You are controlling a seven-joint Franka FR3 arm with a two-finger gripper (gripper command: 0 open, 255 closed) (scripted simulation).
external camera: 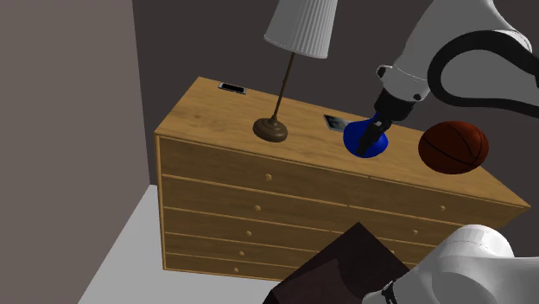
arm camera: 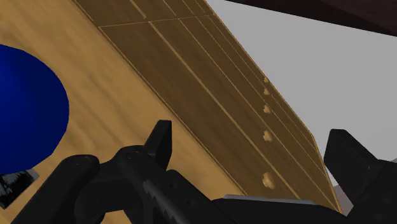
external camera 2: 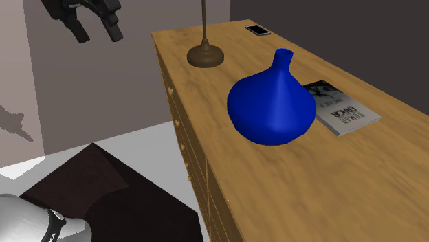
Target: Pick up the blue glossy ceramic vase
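Your gripper hangs spread and empty out beyond the drawer-front edge of the dresser, so the blue vase, upright on top beside a book, lies off to one side of it, neck up.

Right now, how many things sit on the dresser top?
5: phone at the far end, lamp next, blue vase midway, book beside it, basketball at the near end. The arm may hide more.

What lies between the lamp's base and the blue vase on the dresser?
Nothing: the second exterior view shows bare wooden dresser top between the lamp base and the vase.
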